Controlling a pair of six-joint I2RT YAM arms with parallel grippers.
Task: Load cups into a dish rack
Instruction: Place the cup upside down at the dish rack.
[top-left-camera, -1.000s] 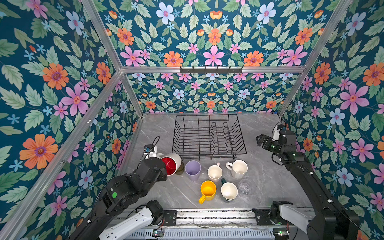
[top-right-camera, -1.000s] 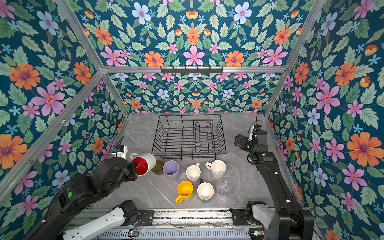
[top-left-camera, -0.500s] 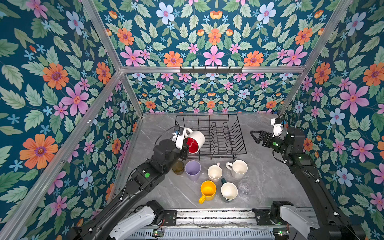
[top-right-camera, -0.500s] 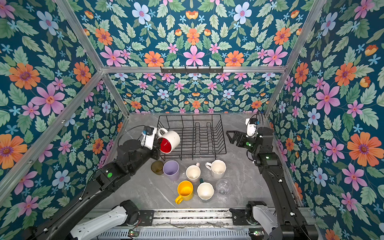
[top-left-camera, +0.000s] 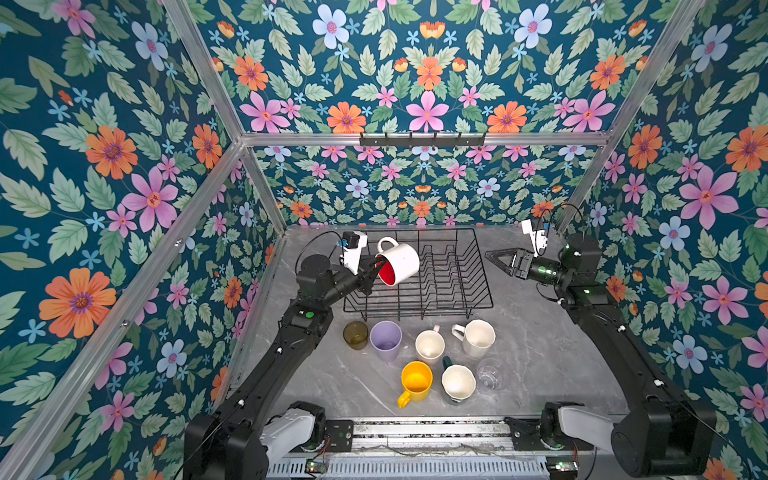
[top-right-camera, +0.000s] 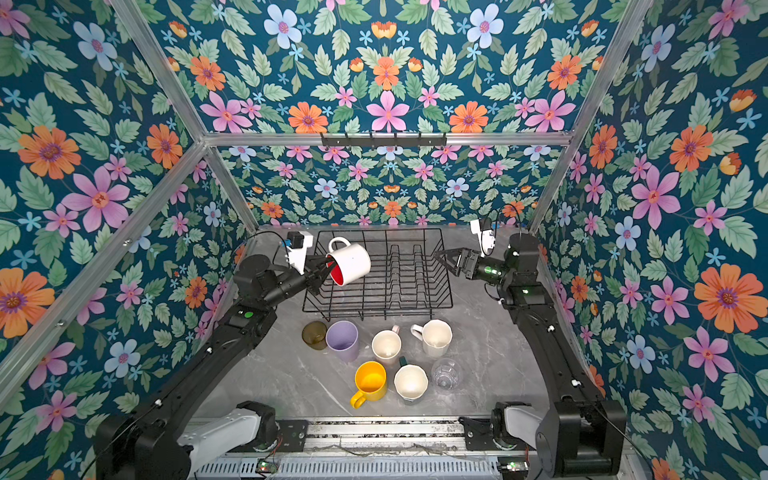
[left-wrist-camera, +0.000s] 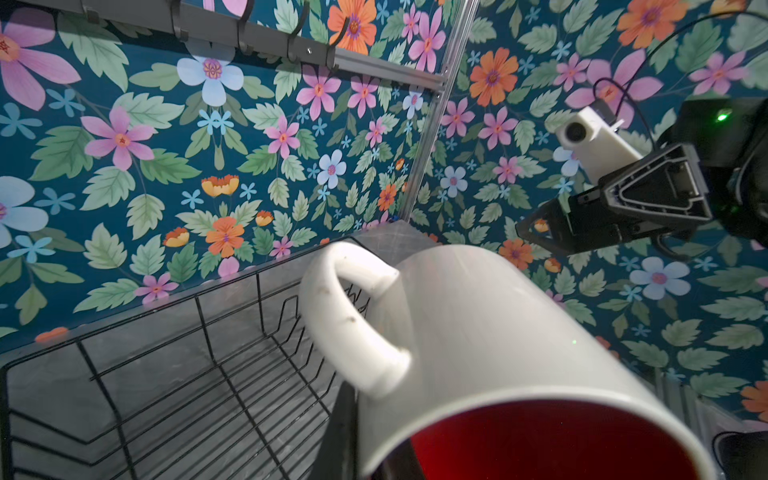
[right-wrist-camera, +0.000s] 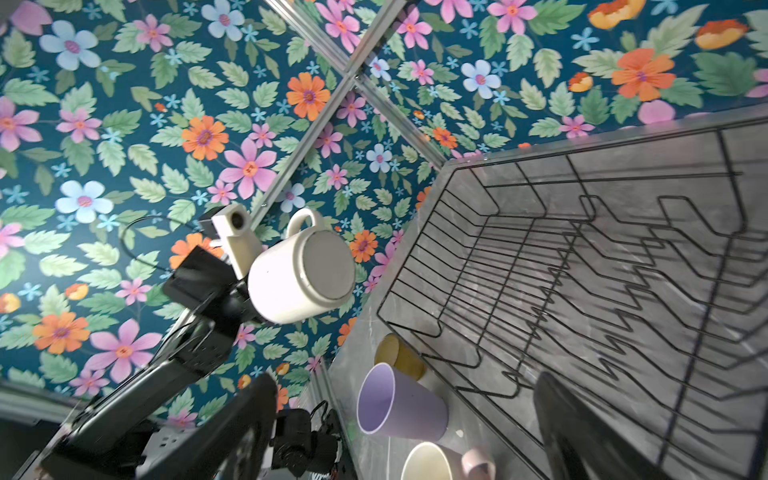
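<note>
The left gripper is clamped on the rim of the white ceramic mug with red inside, tilted over the left end of the black wire dish rack, mid-frame. The right gripper, jaws wide apart and empty, hovers by the rack's right edge

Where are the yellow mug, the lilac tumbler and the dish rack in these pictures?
yellow mug (top-left-camera: 415, 380): in a top view, on its yellow inside.
lilac tumbler (top-left-camera: 386, 338): in a top view, on its inside wall.
dish rack (top-left-camera: 440, 297): in a top view, on its front wire wall.
</note>
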